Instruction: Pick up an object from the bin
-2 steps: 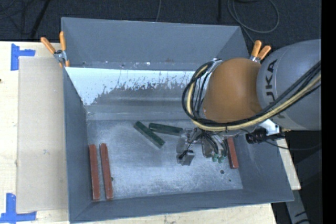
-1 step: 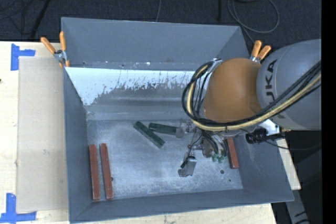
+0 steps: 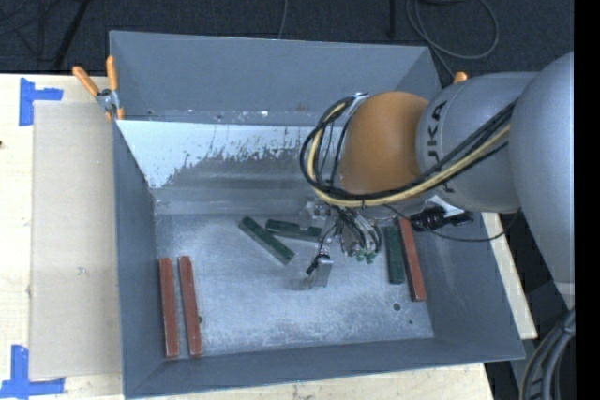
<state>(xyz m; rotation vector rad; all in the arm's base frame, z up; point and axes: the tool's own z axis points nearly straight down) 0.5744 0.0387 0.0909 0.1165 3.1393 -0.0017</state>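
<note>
pincer [image 3: 319, 267] is low near the centre of the bin [image 3: 131, 201], tip close to the grey floor. can't tell if it's spread or pressed together. nearest things are two dark green bars just view-left of it: slanted green bar [image 3: 266, 240] and flatter green bar [image 3: 284, 226] behind it, ends overlapping. view-right of the pincer, upright green bar [image 3: 396, 255] lies beside right brown bar [image 3: 413, 269]. paired brown bars [image 3: 179, 306] lie side by side at front left.
</note>
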